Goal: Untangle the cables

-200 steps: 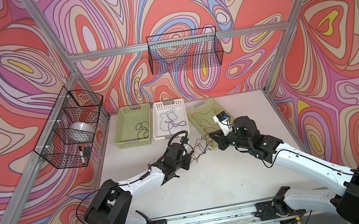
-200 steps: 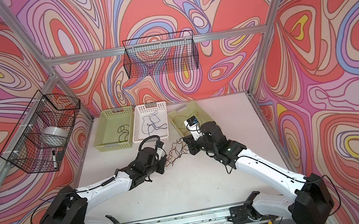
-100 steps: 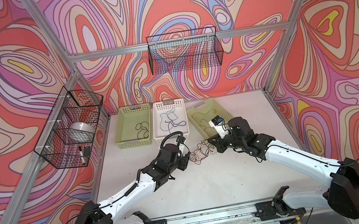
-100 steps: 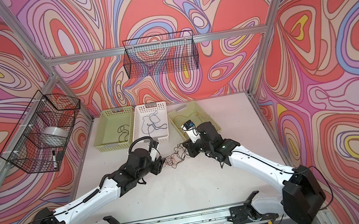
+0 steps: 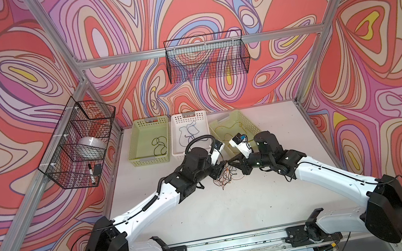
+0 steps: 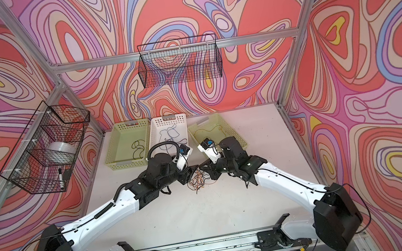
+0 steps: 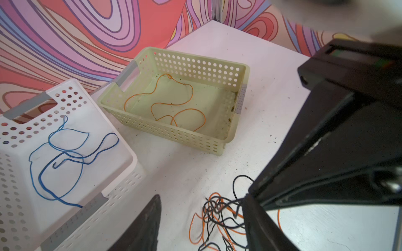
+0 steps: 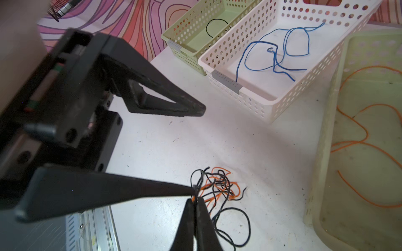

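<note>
The right gripper (image 8: pixel 195 201) is clenched on the edge of the orange-and-black tangle (image 8: pixel 219 189), and strands fan out from its tips. The left gripper (image 8: pixel 198 151) is released, with one fingertip at that same edge and the other well apart.

The tangle hangs above the white table (image 5: pixel 208 212) between both grippers. In both top views its long axis runs from them toward the arm bases.

Only the right wrist view shows the pinch. Both wrist views show clearly an orange cable (image 7: pixel 169 104) in a pale basket (image 7: pixel 195 67) and a blue cable (image 7: pixel 82 166) in a white basket (image 7: pixel 65 95).
</note>
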